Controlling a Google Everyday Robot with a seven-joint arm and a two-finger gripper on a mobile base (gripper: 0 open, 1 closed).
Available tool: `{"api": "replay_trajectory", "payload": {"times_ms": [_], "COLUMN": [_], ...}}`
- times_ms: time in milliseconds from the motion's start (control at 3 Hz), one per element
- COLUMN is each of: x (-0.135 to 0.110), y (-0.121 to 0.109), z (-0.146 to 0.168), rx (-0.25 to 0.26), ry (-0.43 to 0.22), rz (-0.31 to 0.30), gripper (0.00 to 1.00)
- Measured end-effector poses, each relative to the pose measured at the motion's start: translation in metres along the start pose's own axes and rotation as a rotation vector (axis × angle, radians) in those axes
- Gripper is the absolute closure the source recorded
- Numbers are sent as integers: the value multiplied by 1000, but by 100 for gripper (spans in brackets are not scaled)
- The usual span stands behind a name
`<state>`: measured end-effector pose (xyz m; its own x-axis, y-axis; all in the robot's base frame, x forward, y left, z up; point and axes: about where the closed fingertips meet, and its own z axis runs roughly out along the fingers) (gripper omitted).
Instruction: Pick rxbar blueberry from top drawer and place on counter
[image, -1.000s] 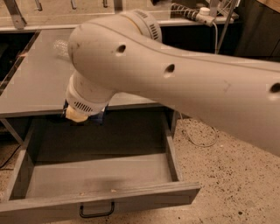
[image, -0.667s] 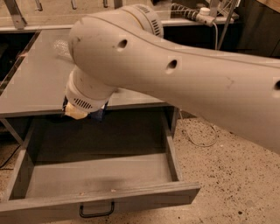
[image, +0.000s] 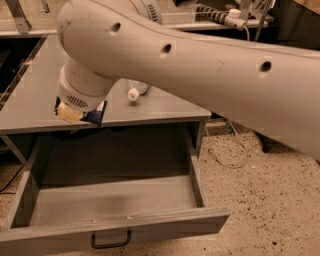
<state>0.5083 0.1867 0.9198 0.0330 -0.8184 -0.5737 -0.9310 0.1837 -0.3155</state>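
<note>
Camera view shows my gripper just over the front edge of the counter, squeezing the rxbar blueberry. Its dark blue corner pokes out, above the open top drawer. I think the bar is light, flat and bendy with a slippery wrapper, so pinching across its thin middle seems best.

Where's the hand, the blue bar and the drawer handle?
hand (image: 82, 114), camera view, its tip at the counter's (image: 30, 100) front edge.
bar (image: 98, 117), camera view, blue corner showing.
handle (image: 110, 245), camera view, loop's bottom bar.
</note>
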Motion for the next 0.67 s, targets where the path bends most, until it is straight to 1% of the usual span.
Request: {"api": "replay_trajectory", "payload": {"times_ms": [333, 667], "x": [-38, -67], "y": [-13, -24], "z": [22, 47], "rx": [-59, -116], "ry": [-35, -43], "rz": [-59, -117], "gripper": [100, 100]}}
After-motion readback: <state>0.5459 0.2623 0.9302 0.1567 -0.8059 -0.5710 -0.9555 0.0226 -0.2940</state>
